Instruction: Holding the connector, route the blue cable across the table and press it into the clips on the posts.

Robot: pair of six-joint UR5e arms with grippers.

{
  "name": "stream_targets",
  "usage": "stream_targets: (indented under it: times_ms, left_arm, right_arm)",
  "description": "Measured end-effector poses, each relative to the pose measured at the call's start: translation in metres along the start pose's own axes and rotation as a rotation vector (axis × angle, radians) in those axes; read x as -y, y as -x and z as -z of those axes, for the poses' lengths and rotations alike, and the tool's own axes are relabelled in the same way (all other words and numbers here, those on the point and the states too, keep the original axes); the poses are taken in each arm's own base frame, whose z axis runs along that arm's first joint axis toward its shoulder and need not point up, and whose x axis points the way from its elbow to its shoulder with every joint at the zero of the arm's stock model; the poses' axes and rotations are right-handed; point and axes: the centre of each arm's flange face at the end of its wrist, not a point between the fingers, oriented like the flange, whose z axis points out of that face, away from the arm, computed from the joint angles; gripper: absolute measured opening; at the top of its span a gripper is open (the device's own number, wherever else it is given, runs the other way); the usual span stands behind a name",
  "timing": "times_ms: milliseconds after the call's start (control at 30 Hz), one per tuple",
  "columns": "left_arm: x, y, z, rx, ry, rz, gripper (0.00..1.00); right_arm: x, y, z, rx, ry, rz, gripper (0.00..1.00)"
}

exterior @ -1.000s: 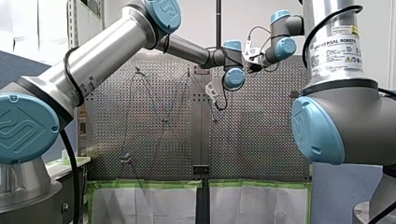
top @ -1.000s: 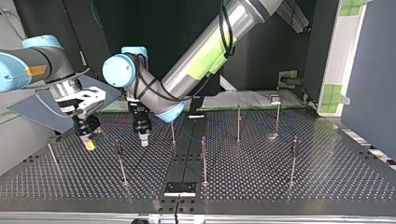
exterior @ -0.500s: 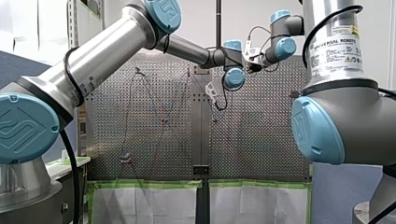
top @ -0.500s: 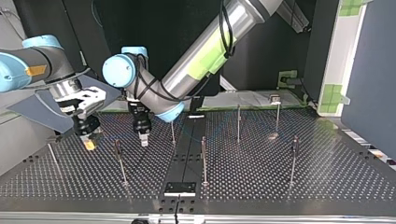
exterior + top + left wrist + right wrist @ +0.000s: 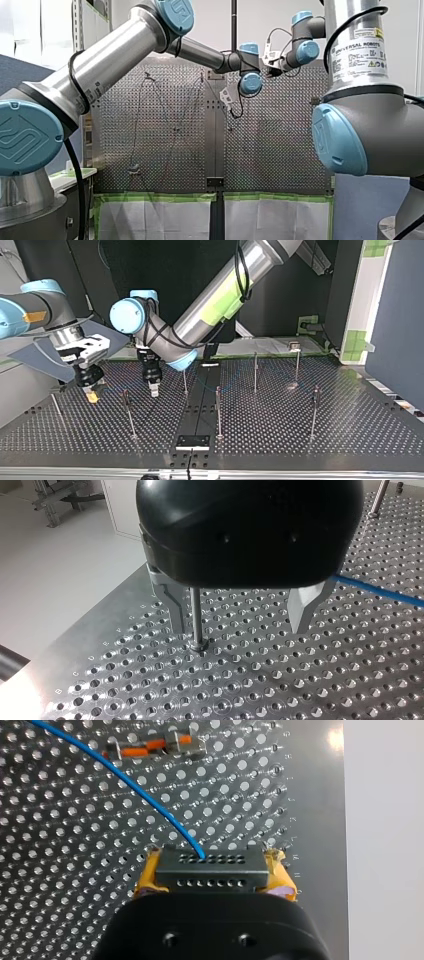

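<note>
Between R hand (image 5: pixel 213 864) pads (image 5: pixel 147 876): connector (image 5: pixel 212 872)

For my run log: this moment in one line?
right gripper: shut on grey rectangular connector; thin blue cable attached; left gripper: open by metal post

My right arm's pincer (image 5: pixel 91 397), clamped on the connector (image 5: pixel 212 869), has slid a little toward the top view's left edge and sits slightly nearer that camera than a second ago. In the front view, that arm's blue-capped wrist (image 5: pixel 306 51) has edged slightly to the right.
</note>
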Motion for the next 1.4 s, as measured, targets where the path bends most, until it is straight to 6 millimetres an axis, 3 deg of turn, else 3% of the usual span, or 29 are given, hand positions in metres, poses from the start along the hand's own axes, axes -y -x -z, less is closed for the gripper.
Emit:
stream_targets:
  times_ms: [733,1000,1400]
  left_arm:
    - [0.000,0.000,0.000,0.000,0.000,0.000,1.00]
    - [0.000,0.000,0.000,0.000,0.000,0.000,1.00]
    - [0.000,0.000,0.000,0.000,0.000,0.000,1.00]
  right_arm:
    - [-0.012,-0.006,-0.003,-0.025,-0.016,0.005,0.00]
    - [-0.043,0.003,-0.008,-0.014,0.018,-0.025,0.00]
    - [-0.045,0.004,-0.008,-0.013,0.021,-0.027,0.00]
